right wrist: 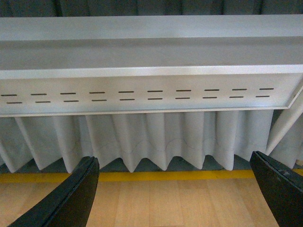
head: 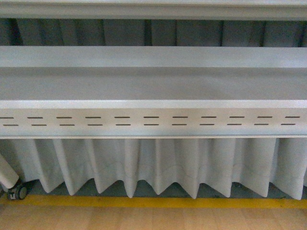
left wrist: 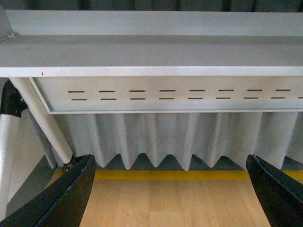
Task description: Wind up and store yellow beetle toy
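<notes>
No yellow beetle toy in any view, so can't tell where it is. Left gripper & right gripper are both spread wide w/ nothing in them, over the wood surface, facing the grey shelf. Prob. winding and storing are both still to do.

Jaws apart; grey shelf; perhaps cloth skirt

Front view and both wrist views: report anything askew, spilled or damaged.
Nothing stands out. The grey shelf sits level, the pleated curtain hangs evenly, the left hand and right hand are open and empty. No yellow beetle toy shows.
</notes>
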{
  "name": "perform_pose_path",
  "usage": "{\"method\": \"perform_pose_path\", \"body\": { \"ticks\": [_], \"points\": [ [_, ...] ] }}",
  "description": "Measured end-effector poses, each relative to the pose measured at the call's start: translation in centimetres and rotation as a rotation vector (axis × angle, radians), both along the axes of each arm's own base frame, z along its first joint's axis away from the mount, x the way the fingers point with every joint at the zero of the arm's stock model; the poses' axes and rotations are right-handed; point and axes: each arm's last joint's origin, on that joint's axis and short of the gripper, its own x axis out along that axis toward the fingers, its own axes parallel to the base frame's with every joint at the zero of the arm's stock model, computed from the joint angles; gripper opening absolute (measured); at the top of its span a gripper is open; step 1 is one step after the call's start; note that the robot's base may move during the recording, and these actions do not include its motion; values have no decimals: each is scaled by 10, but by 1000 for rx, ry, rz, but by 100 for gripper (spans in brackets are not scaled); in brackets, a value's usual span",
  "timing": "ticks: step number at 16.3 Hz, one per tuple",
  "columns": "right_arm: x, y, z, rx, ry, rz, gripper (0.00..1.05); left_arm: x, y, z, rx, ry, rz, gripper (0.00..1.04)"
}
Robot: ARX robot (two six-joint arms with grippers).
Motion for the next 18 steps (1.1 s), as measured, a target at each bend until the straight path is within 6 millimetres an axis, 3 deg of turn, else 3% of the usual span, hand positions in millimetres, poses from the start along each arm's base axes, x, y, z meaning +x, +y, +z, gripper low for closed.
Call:
{"method": "perform_pose_path", "body": {
  "ticks": [18],
  "points": [
    [0, 0, 0, 0, 0, 0, 98, 0, 0, 0, 0, 0, 0, 98]
  ]
}}
